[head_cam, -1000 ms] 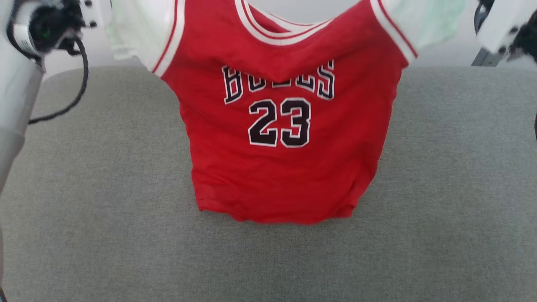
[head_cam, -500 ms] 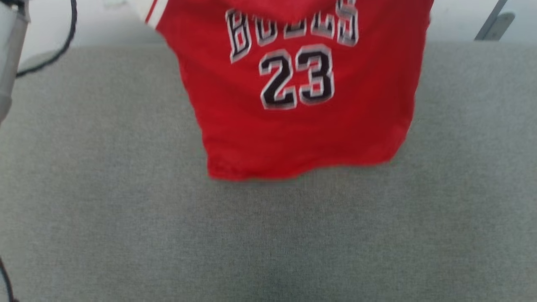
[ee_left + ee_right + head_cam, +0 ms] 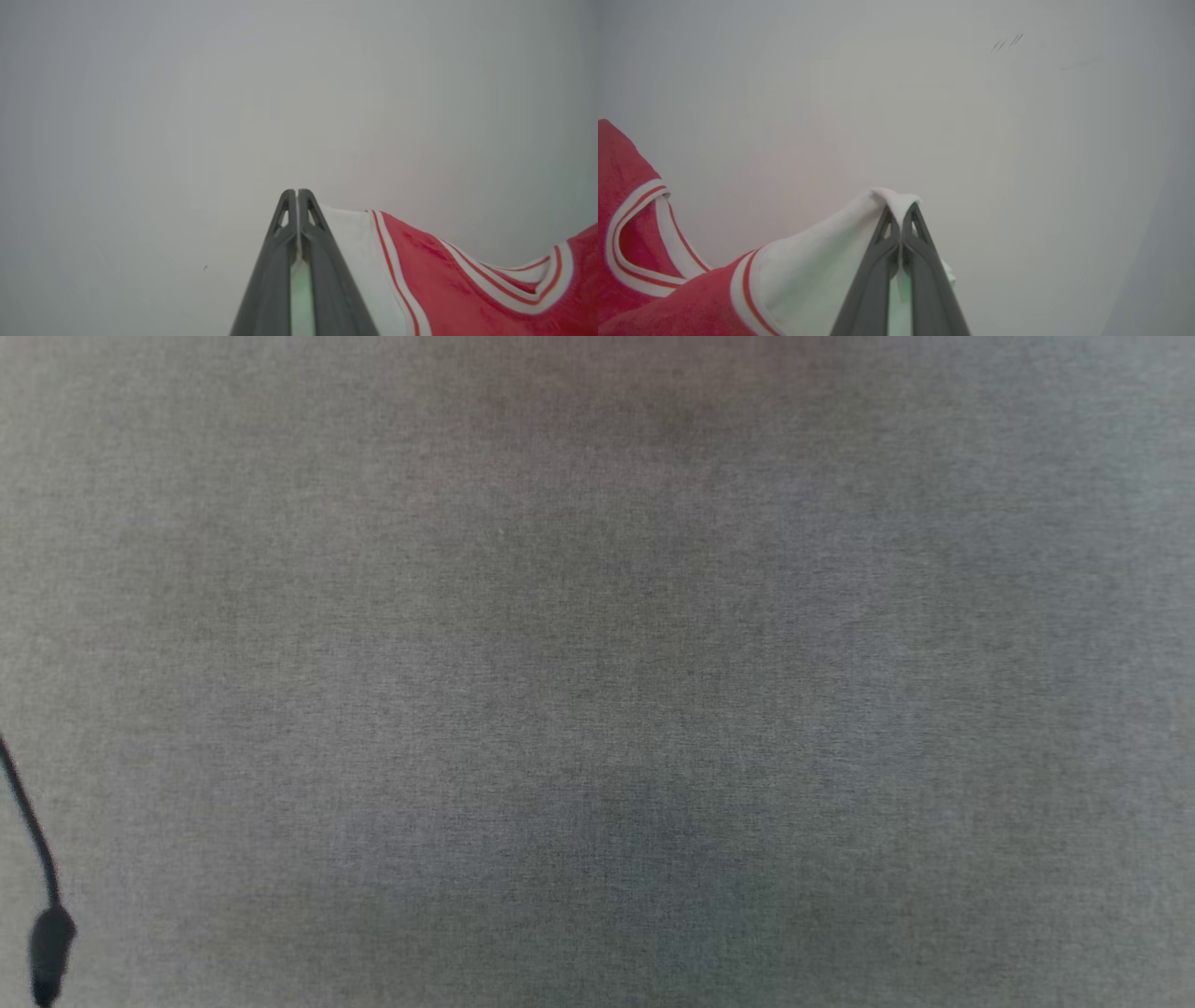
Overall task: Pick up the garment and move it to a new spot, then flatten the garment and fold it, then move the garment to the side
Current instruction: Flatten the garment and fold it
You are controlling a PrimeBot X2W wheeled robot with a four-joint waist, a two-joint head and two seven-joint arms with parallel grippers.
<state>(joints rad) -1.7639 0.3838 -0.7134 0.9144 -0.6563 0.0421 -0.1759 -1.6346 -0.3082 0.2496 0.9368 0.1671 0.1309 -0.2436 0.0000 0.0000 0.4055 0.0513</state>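
Looking down from the head view, there's just the grey fabric surface (image 3: pixel 597 672) with a dark cable (image 3: pixel 42 915) at the lower left, so that's presumably the landing spot.

Left wrist view: the left gripper (image 3: pixel 297 193) is clamped fully together on a white sleeve of the garment (image 3: pixel 444 289), with the red body trailing off to the right.

Right wrist view: same deal. The right gripper (image 3: pixel 901 212) is pinched tight on the other white sleeve, and the garment (image 3: pixel 668 303) hangs off to the left.

My guess is the two-corner hold is there to spread it out for laying flat. The neckline sags between the grippers, so the width runs gripper to gripper and the length probably hangs downward.
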